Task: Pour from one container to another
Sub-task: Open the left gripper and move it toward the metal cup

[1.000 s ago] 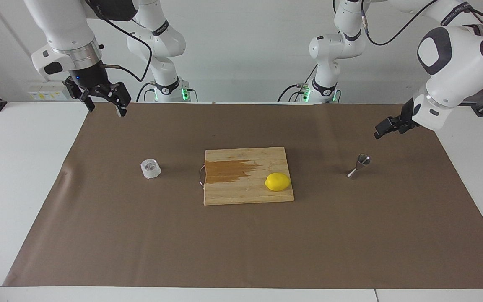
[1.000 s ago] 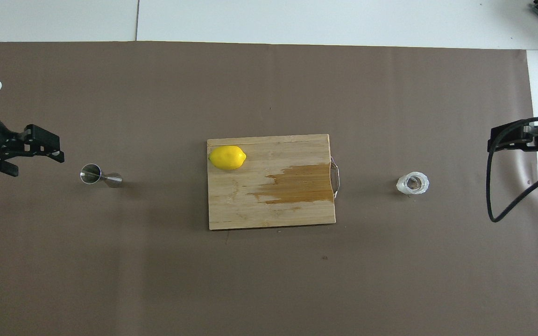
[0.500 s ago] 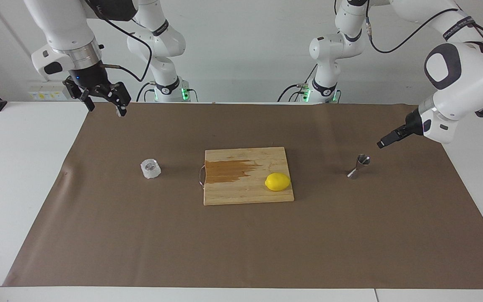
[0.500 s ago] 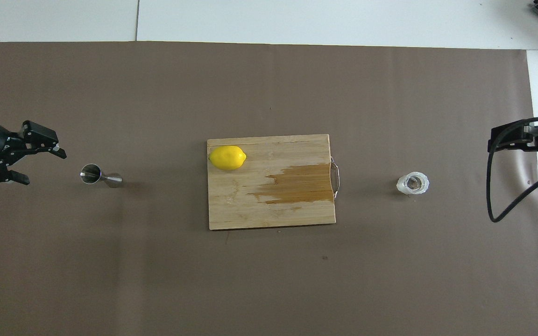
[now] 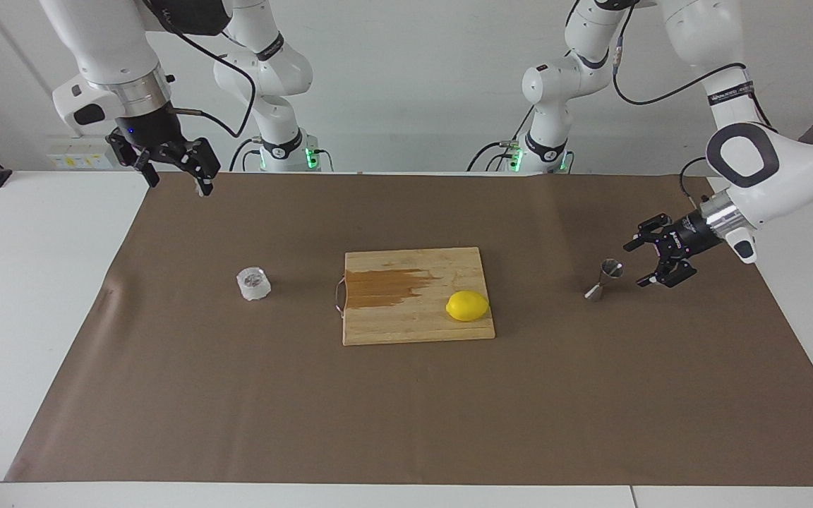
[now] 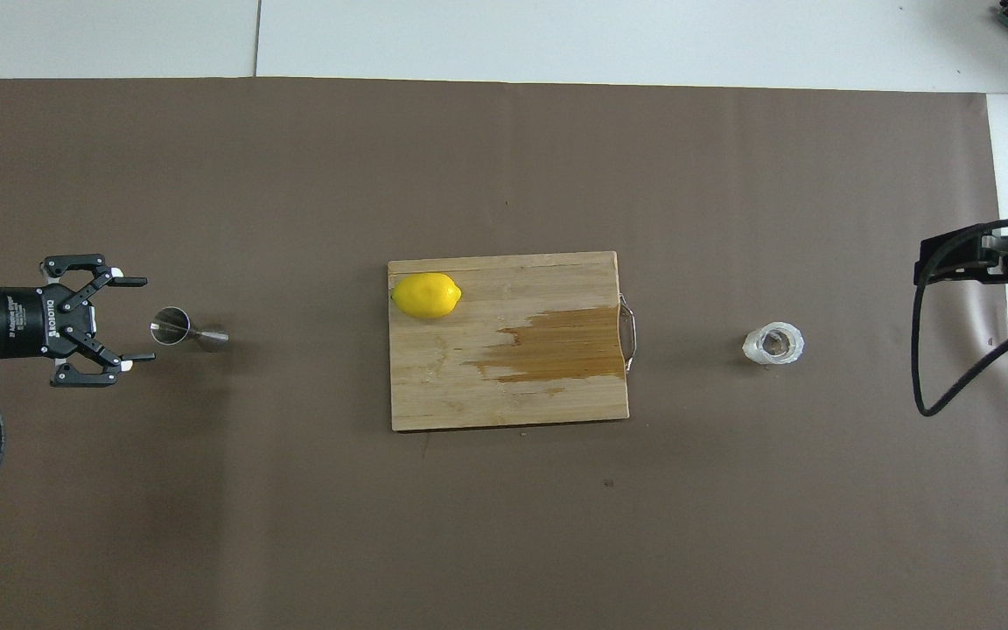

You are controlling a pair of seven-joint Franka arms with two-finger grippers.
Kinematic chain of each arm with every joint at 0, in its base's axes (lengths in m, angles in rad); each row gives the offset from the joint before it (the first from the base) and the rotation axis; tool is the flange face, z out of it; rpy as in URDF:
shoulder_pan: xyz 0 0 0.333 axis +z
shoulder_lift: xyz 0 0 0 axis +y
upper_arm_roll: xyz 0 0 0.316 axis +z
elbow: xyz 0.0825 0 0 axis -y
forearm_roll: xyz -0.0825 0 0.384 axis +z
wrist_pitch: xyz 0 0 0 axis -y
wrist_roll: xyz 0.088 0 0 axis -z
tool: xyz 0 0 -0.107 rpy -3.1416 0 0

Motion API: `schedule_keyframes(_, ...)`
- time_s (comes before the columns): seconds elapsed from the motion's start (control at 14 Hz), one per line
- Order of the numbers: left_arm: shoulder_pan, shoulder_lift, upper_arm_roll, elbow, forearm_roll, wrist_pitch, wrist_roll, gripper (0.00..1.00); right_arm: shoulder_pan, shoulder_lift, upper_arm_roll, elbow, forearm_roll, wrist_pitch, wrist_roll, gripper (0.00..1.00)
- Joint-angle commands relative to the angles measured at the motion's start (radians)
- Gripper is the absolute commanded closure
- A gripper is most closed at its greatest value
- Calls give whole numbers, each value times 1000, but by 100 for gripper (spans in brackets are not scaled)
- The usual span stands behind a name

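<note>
Left hand has dropped, open, just beside the jigger.

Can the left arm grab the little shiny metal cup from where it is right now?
Probably yes. The left gripper is low beside the jigger, fingers spread wide and pointed at it, with only bare brown mat between them. It isn't touching yet. The right gripper waits, open, up near its own end.

Left gripper low, open; right gripper raised, open.

Bright, even light from above, soft faint shadows, both views sharp, no glare.
</note>
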State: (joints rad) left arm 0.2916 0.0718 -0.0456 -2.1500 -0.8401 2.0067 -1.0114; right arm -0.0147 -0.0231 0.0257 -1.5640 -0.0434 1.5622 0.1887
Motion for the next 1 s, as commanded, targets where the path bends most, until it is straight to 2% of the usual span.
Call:
schedule_keyframes(0.0, 9, -89, -8, -139, -100, 72, -45, 0, -14, -1, 3, 4, 31, -24, -26, 0)
schedule_keyframes(0.14, 12, -104, -8, -166, -189, 75, -56, 0, -14, -1, 3, 4, 31, -24, -26, 0)
schedule_keyframes(0.36, -3, -124, -8, -221, -237, 122, -58, 0, -14, -2, 3, 4, 31, -24, -26, 0)
schedule_keyframes(0.5, -15, -127, -8, -244, -237, 167, -56, 0, -14, -3, 3, 4, 31, -24, -26, 0)
schedule_keyframes(0.93, -31, -129, -10, -251, -237, 193, -35, 0, -14, -3, 3, 4, 31, -24, -26, 0)
